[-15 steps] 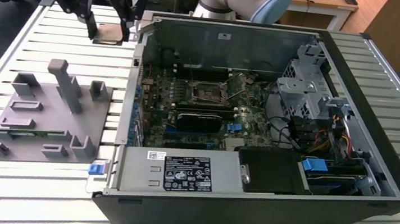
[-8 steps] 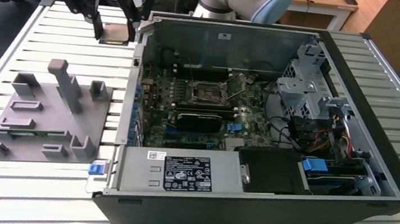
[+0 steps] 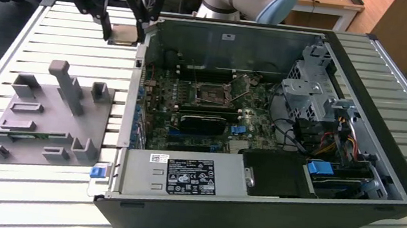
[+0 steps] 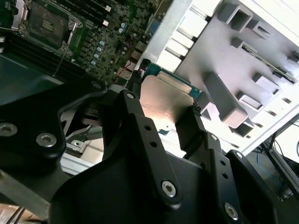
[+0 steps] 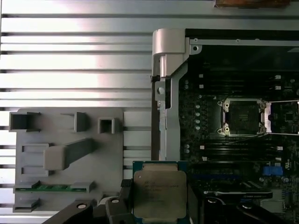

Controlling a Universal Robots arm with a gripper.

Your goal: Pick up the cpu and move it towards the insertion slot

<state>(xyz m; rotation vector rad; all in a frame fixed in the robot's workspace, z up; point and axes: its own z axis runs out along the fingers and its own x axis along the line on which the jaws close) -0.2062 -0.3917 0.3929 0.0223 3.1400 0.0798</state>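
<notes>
Silvery metal tops the cpu (image 5: 160, 193), a flat square chip with a thin green rim, now clamped by its opposite edges between the fingers of the gripper (image 3: 125, 35). In the exterior view the chip (image 3: 124, 34) hangs in the air just outside the wall of the case (image 3: 391, 83), above the slatted table (image 3: 67, 35) and beyond the grey jig (image 3: 49, 116). The slot (image 5: 244, 117) sits inside the case on the motherboard (image 5: 205, 121), its frame open around a dark centre, well apart from the chip. In the second wrist view the black fingers (image 4: 135, 116) pinch the chip's (image 4: 163, 105) sides, leaving the metal face bare.

Judging by its look, the chip is light and stiff but fragile: its underside contacts should stay untouched, and the smooth edges give little purchase. The rim is the right place to hold it, as here. A green strip board (image 5: 58, 188) lies in the jig, untouched.
</notes>
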